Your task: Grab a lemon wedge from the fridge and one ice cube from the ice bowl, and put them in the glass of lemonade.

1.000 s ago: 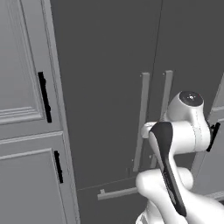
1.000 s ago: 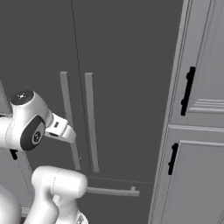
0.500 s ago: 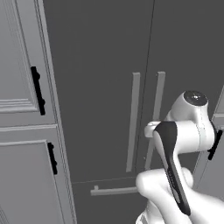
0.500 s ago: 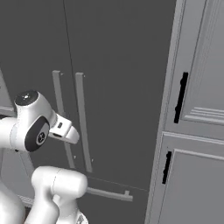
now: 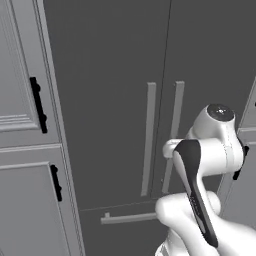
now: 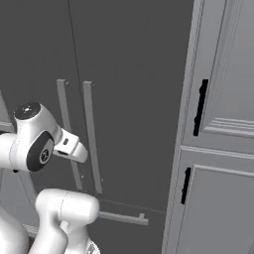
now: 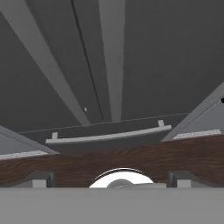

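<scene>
In the left base view, the dark grey fridge (image 5: 115,100) fills the centre, its doors shut, with a lighter panelled cabinet (image 5: 25,150) at the left edge.

In the right base view, the fridge (image 6: 129,74) spans left and centre; the cabinet (image 6: 223,149) stands at right.

In the hand view, the gripper (image 7: 110,180) sits at the bottom, jaws spread wide and empty, above dark wood floor (image 7: 109,159); the fridge (image 7: 166,57) lies straight ahead, apart.
</scene>
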Controlling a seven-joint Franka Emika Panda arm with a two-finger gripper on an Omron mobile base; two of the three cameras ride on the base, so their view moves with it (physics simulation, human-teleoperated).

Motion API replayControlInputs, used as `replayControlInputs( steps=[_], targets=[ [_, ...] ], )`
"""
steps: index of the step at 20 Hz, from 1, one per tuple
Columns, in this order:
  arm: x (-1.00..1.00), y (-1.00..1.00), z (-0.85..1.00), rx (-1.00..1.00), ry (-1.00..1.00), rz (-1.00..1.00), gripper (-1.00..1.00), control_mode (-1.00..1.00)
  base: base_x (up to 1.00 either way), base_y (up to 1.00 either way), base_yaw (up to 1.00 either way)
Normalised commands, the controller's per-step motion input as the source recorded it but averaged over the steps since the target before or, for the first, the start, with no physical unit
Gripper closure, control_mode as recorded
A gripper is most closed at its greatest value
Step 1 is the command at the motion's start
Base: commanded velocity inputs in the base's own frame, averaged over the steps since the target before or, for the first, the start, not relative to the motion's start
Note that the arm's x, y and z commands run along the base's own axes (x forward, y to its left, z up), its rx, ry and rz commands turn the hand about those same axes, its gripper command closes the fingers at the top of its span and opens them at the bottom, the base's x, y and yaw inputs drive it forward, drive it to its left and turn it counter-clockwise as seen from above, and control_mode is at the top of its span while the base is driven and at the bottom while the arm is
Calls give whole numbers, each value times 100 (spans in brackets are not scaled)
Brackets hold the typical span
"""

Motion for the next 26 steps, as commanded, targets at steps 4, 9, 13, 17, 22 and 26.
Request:
replayControlInputs(
  steps=[4, 9, 13, 17, 22, 26],
  targets=[
    [0, 0, 0, 0, 0, 0, -100, 100, -53, 17, -28],
    [0, 0, 0, 0, 0, 0, -100, 100, -85, 20, -4],
    [0, 0, 0, 0, 0, 0, -100, 100, -56, 43, 0],
    [0, 0, 0, 0, 0, 0, -100, 100, -2, 55, 0],
    [0, 0, 0, 0, 0, 0, -100, 100, -20, -3, 0],
    [0, 0, 0, 0, 0, 0, -100, 100, -51, -3, 0]
  ],
)
